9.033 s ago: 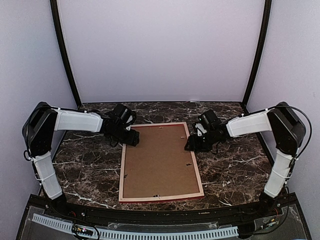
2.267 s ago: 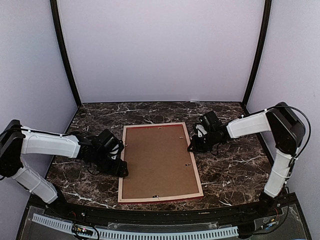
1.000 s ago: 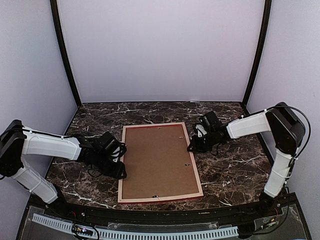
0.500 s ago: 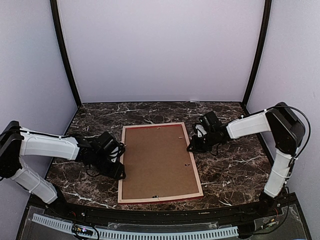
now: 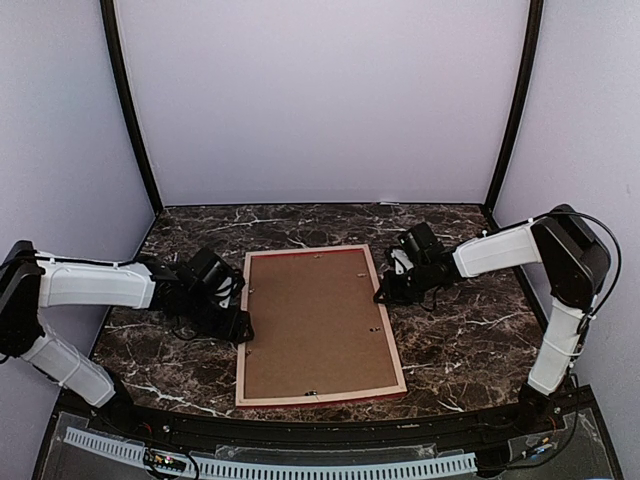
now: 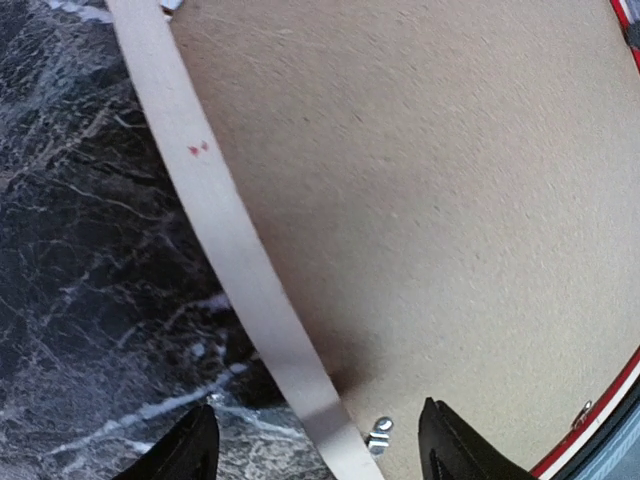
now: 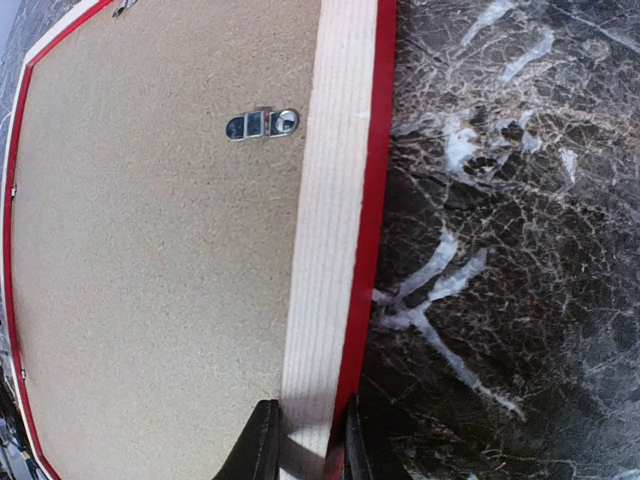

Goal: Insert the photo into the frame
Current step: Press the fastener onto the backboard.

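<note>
The frame [image 5: 320,395] lies face down in the middle of the table, its pale wood back up and a thin red edge showing. A brown backing board [image 5: 318,320] fills it. The photo is hidden. My left gripper [image 5: 240,328] is at the frame's left rail; in the left wrist view it [image 6: 318,445] stands open, one finger on each side of the rail [image 6: 215,210], holding nothing. My right gripper [image 5: 381,293] is at the right rail; in the right wrist view it [image 7: 305,440] is shut on that rail [image 7: 335,200].
A small metal clip [image 6: 380,432] sits on the backing board just inside the left rail, between my left fingers. Another turn clip [image 7: 262,124] sits by the right rail. The table [image 5: 450,340] is dark marble with pale walls on three sides.
My left gripper has shifted a little farther back along the left rail. The right arm and the frame have not moved.
</note>
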### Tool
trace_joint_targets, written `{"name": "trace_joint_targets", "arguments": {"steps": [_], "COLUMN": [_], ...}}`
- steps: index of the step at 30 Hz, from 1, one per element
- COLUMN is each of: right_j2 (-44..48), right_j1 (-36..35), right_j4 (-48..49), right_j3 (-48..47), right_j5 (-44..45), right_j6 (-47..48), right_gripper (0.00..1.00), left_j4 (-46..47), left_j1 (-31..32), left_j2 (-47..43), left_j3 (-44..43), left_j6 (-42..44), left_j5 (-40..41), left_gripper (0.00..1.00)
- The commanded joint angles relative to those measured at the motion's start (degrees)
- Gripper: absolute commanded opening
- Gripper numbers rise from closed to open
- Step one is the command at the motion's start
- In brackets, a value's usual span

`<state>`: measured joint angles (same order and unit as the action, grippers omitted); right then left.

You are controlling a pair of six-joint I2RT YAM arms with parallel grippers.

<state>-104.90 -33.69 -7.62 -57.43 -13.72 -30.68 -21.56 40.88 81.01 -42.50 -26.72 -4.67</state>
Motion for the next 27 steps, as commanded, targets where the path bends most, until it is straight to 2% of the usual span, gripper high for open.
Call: {"name": "trace_joint_targets", "arguments": {"steps": [1, 4, 12, 16, 20, 27], "right_j2": [0.08, 0.33, 2.19, 4.7, 8.55, 14.83], "right_j1": [-0.44, -0.67, -2.0, -2.41, -2.43, -3.33], "right_j4": [-2.22, -2.04, -1.18, -1.69, -3.27, -4.48], "right_j3": [0.82, 1.15, 3.65, 4.96, 6.1, 8.9], "right_j5": [-1.08, -1.07, -0.91, -0.05, 1.65, 1.75], "right_j6": [1.34, 1.08, -0.36, -0.85, -0.47, 0.93], "right_gripper": [0.17, 0.17, 0.16, 0.19, 0.27, 0.53], "left_j4": [1.44, 3.52, 5.72, 6.19, 5.72, 5.43], "left_j1": [-4.05, -6.5, -7.47, -7.49, -7.53, -7.49], "left_j2": [2.2, 3.7, 11.12, 12.82, 13.64, 14.15], "left_j3": [-1.93, -2.33, -5.94, -6.99, -7.66, -8.11], "left_j6": [-1.2, -0.57, 1.08, 1.02, 0.51, -0.04], "left_j5": [1.08, -0.6, -2.78, -2.89, -1.87, 0.01], "left_gripper": [0.7, 0.67, 0.58, 0.48, 0.38, 0.28]}}
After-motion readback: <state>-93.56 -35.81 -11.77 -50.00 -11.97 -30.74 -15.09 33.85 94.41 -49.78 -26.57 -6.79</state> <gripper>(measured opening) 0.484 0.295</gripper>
